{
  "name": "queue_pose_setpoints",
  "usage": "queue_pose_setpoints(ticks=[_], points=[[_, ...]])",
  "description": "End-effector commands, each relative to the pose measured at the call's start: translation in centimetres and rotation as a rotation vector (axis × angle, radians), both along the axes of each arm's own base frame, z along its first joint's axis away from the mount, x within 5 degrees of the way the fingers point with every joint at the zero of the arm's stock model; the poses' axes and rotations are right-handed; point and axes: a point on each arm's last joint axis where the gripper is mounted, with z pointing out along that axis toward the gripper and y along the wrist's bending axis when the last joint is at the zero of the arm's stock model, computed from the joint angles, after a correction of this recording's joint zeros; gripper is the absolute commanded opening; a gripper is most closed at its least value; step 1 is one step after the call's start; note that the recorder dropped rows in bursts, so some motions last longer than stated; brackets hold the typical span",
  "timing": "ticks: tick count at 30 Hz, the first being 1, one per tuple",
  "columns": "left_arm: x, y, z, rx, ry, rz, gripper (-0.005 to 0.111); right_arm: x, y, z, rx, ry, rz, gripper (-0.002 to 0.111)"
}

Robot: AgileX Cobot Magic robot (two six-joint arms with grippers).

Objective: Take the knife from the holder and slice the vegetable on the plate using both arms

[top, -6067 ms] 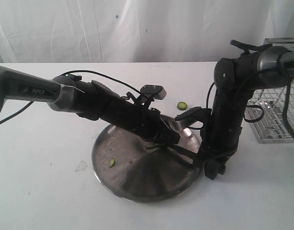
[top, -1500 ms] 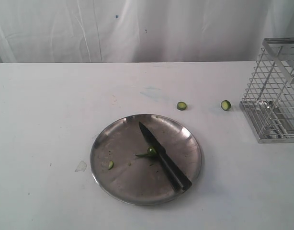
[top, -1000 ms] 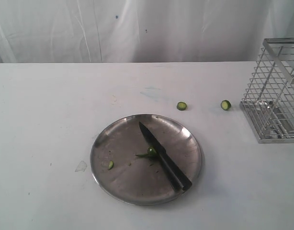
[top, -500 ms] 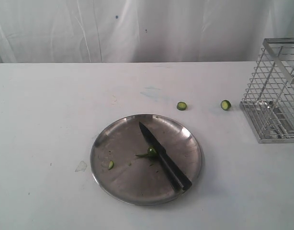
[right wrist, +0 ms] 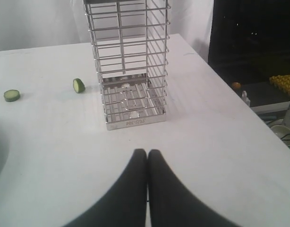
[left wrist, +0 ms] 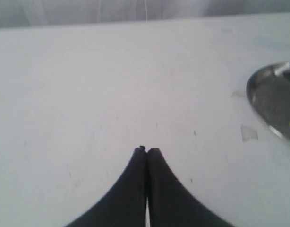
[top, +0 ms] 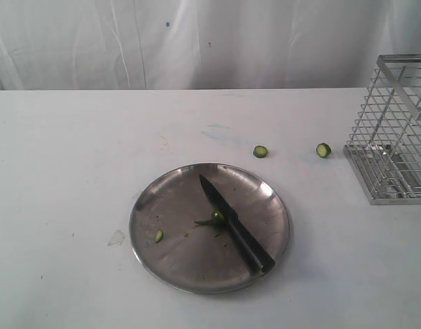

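The black-handled knife (top: 235, 225) lies flat across the steel plate (top: 171, 266), its tip toward the far rim. A small green vegetable (top: 215, 217) with a thin stem rests against the blade's left side. The wire holder (top: 392, 130) stands empty at the far right of the exterior view, and in the right wrist view the holder (right wrist: 127, 61) rises just beyond my right gripper (right wrist: 147, 152), which is shut on nothing. My left gripper (left wrist: 146, 150) is shut and empty over bare table, with the plate's rim (left wrist: 258, 106) off to one side. Neither arm shows in the exterior view.
Two round green slices (top: 260, 151) (top: 323, 149) lie on the table beyond the plate, and a tiny slice (top: 159, 235) sits on the plate's left part. A small scrap (top: 116, 238) lies left of the plate. The table's edge runs close beside the holder (right wrist: 220, 80).
Over the last second nothing on the table has moved. About six seconds ago both arms were over the plate; they have since withdrawn, leaving the knife lying on the plate.
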Motion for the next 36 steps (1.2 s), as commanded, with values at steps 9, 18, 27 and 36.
queue_pose_setpoints(ticks=[9,18,27,36], points=[[-0.05,0.26,-0.22,-0.010,0.010,0.035,0.000,-0.02,-0.06,-0.05,-0.001,0.001,-0.010,0.000],[-0.05,0.26,-0.22,-0.010,0.010,0.035,0.000,-0.02,-0.05,-0.07,-0.001,0.003,-0.008,0.000],[-0.05,0.26,-0.22,-0.010,0.010,0.035,0.000,-0.02,-0.05,-0.07,-0.001,0.003,-0.008,0.000],[-0.05,0.26,-0.22,-0.010,0.010,0.035,0.000,-0.02,-0.05,-0.07,-0.001,0.003,-0.008,0.000]])
